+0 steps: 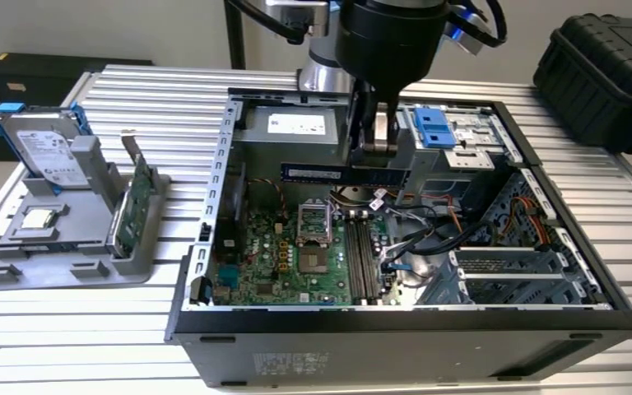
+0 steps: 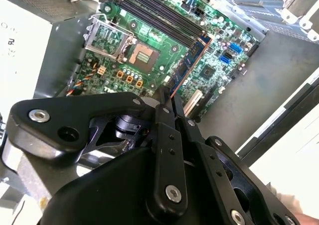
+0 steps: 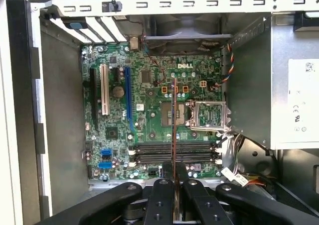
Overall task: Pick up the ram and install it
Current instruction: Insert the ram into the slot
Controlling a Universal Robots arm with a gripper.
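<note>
A ribbed metal desk (image 1: pixel 129 90) fills the exterior view, with one black carrying case (image 1: pixel 607 70) behind it at the exterior view's right. One open computer tower (image 1: pixel 404 329) lies on its side on the desk, its green motherboard (image 1: pixel 283 255) facing up. One dark robot arm (image 1: pixel 388 33) reaches down over it. On the exterior view's left, one grey holder (image 1: pixel 63 239) carries one hard drive (image 1: pixel 47 148) in a blue frame, one green card (image 1: pixel 135 210) standing on edge and one processor chip (image 1: pixel 36 218). The hand (image 1: pixel 377 152) is clamped on the one ram (image 1: pixel 344 174), held level above the motherboard, clear of it and crosswise to the memory slots (image 3: pixel 174 153).
</note>
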